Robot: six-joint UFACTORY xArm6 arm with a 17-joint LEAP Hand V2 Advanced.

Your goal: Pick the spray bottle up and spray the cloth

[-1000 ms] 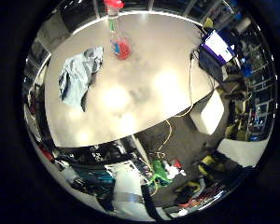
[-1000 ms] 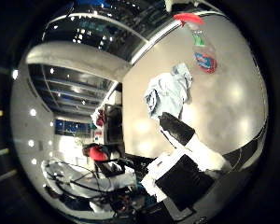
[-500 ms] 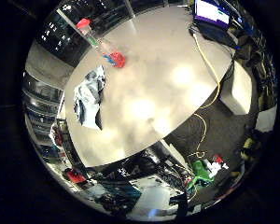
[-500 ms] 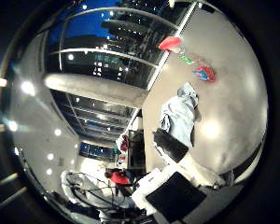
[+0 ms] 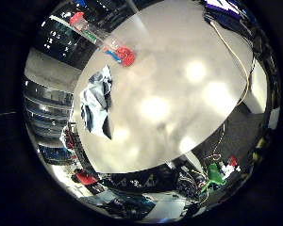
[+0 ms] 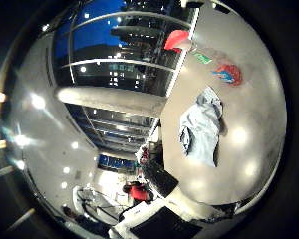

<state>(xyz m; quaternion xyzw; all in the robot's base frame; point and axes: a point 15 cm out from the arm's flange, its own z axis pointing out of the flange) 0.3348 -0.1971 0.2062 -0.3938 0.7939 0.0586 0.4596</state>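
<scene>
The spray bottle (image 5: 98,36) stands on the pale round table (image 5: 179,94) near its far edge. It has a clear body, a red spray head and a red base. A crumpled blue-grey cloth (image 5: 96,101) lies on the table a short way from the bottle, not touching it. Both also appear in the thumb side view: the bottle (image 6: 204,59) and the cloth (image 6: 202,124). My hand (image 6: 177,206) shows only as black and white body parts beside the table's near edge, well away from both things and holding nothing that I can see.
A white box (image 5: 259,89) stands against the table's side. A laptop (image 5: 221,7) sits at the table's far right end. Green and red clutter (image 5: 216,173) lies on the floor below. Large dark windows (image 6: 114,55) rise behind the bottle.
The whole picture has turned and shifted, so the palm has moved. The cloth now looks somewhat larger. Bottle and cloth keep the same places on the table.
</scene>
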